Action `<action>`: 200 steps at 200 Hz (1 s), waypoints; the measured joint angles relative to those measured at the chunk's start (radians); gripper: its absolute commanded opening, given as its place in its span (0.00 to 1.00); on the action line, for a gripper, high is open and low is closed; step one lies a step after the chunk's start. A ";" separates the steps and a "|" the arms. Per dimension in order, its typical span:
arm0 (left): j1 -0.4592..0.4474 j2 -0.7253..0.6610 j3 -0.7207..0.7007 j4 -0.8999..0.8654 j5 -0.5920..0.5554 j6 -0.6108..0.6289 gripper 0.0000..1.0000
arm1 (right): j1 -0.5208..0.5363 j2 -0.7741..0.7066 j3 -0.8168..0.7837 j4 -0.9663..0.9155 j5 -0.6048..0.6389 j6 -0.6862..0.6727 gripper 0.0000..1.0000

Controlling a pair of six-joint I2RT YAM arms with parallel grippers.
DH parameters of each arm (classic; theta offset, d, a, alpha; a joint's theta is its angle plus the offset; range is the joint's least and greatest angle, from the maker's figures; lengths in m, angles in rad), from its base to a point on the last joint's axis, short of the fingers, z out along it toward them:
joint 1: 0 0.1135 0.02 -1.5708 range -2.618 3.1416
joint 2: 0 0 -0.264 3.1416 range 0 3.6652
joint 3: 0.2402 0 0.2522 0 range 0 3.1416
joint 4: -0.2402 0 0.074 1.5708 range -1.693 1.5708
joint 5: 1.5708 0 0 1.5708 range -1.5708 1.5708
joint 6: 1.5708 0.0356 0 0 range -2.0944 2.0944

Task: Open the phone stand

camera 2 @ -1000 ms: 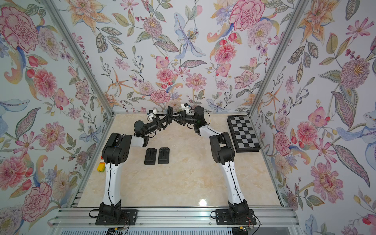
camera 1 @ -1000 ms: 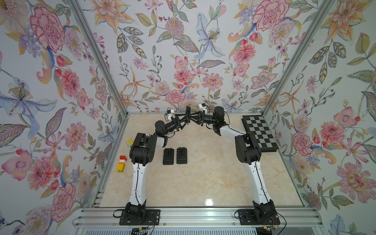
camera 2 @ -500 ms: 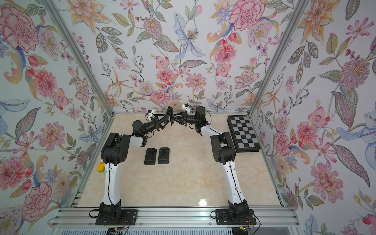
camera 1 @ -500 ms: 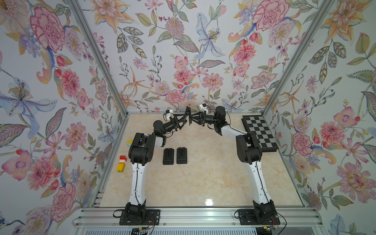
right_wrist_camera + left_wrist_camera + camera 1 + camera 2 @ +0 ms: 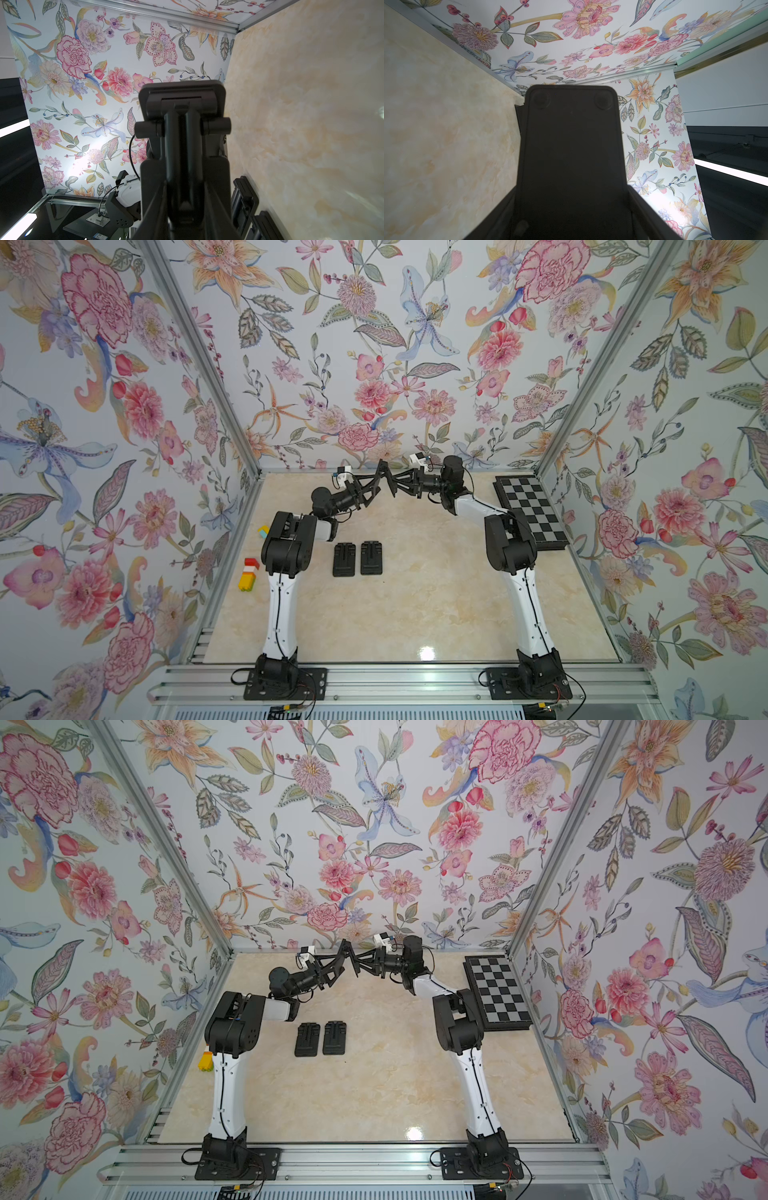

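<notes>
L arm [image 5: 281, 597] and R arm [image 5: 528, 605] rise from front bases, elbows bent, forearms angled inward, wrists raised at mid-back. L gripper [image 5: 375, 485] jaws wide, clamped across stand [image 5: 386, 479] plate. R gripper [image 5: 400, 483] jaws narrow, pinching stand's hinge arm. Tips face each other, nearly touching, both held in air.

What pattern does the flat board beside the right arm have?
Black and grey checks; the board shows best in a top view.

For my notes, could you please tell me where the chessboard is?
In both top views the chessboard lies flat at the right edge of the table, beside the right arm.
</notes>
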 measured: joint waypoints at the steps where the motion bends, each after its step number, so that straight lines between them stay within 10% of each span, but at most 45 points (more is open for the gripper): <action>1: 0.000 0.000 0.000 0.000 0.000 0.000 0.00 | 0.000 0.000 0.000 0.000 0.000 0.000 0.00; 68: 0.006 -0.029 -0.033 0.018 -0.007 0.001 0.00 | -0.006 0.000 0.027 -0.010 -0.018 0.008 0.00; 129: 0.044 -0.043 -0.077 0.014 -0.035 0.037 0.00 | -0.044 0.001 0.066 0.044 -0.006 0.084 0.69; 200: 0.074 -0.079 -0.085 -0.200 -0.063 0.172 0.00 | -0.108 -0.057 0.143 -0.341 0.096 -0.298 0.78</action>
